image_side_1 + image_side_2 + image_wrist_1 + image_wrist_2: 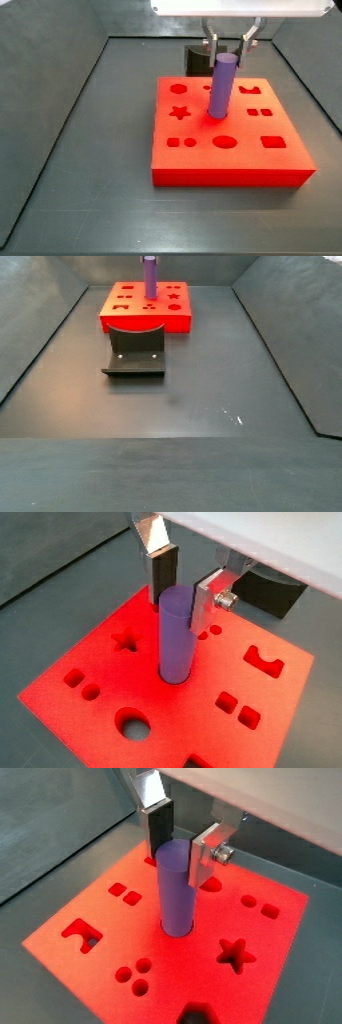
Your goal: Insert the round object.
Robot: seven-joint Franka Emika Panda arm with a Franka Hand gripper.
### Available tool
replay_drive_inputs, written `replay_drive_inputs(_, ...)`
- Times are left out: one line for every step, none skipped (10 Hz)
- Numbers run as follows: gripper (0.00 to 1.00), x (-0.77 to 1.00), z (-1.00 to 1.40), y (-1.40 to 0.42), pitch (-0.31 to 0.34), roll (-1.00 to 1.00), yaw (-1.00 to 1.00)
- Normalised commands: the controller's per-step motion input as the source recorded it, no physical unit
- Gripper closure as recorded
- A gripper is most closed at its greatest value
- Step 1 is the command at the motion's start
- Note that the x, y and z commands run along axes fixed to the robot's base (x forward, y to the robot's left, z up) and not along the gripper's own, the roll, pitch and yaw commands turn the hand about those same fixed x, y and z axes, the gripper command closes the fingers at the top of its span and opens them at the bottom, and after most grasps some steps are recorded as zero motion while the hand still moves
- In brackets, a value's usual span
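Observation:
The round object, a slim purple rod point(177, 632), stands upright with its lower end in a hole of the red block point(100, 672). It shows in both wrist views point(177, 883) and both side views point(223, 85) point(151, 278). My gripper point(182, 602) is at the rod's top end. Its silver fingers point(205, 597) flank the top with no gap beside the rod, so it is shut on it. In a side view the gripper point(229, 47) sits at the rod's top. The rod's lower tip is hidden inside the block point(234, 160).
The red block has several other shaped holes, among them a star point(124, 640) and a round hole point(132, 723). The dark fixture point(135, 351) stands on the grey floor beside the block point(134, 318). Bin walls rise on all sides.

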Motion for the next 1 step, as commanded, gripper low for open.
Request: replay_drive_inputs(1.00, 0.00, 0.00, 0.00, 0.000, 0.00, 0.00)
